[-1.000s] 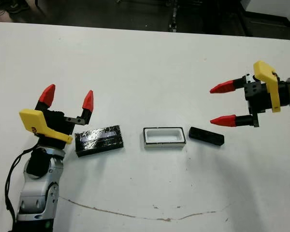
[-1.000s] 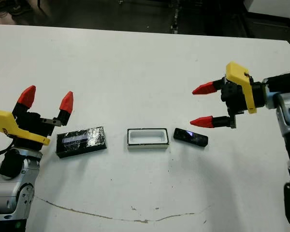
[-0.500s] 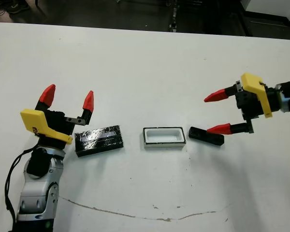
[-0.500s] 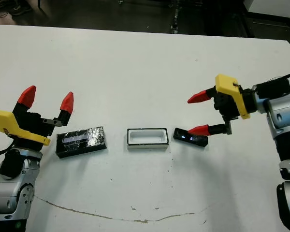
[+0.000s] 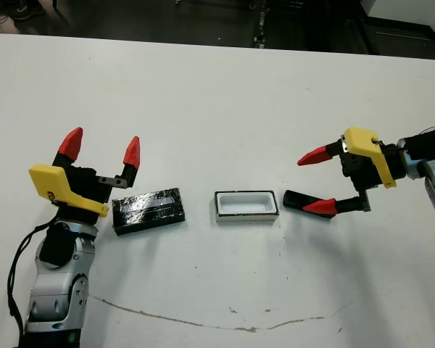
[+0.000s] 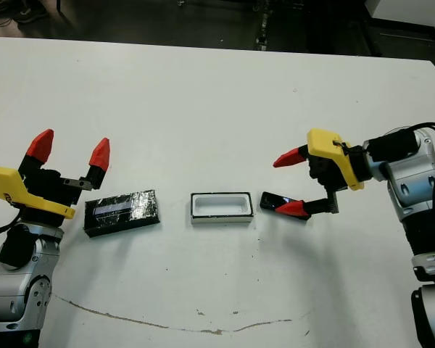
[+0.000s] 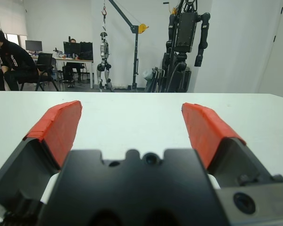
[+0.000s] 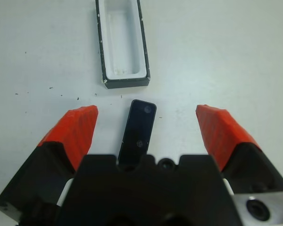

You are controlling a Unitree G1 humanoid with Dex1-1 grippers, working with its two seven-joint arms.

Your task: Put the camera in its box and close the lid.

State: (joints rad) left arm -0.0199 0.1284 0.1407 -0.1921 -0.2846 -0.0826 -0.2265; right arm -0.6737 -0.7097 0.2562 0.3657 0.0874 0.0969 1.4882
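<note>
The right hand point(image 8: 146, 127) is hanging spread wide over the camera point(image 8: 137, 133), its two red fingers point(image 8: 75, 132) standing either side of the slim black bar and touching nothing — the wrist view is showing the camera lying lengthwise between them, pointing toward the box point(image 8: 122, 40) just beyond. From the head view, the lower finger is crossing in front of the camera's outer end, so whether it is brushing the bar cannot be told from there.

The camera is looking like a light, stiff little thing with a glossy face, likely slick under the pads; the sensible hold is across its narrow width near the middle, long sides pinched, so that it is not pivoting or skating out on the lift. It is lying flat on the white table point(image 5: 217, 87), just beside the right end of the box and apart from it.

The box point(image 5: 246, 205) is sitting open and empty, white lining up, at the table's centre. Further to the left the lid point(image 5: 149, 209) is lying flat in its crinkly wrapping, well apart from the box. Beside it the left hand point(image 5: 101, 148) is waiting — fingers parted and pointing up, holding nothing, just next to the lid's near end.
</note>
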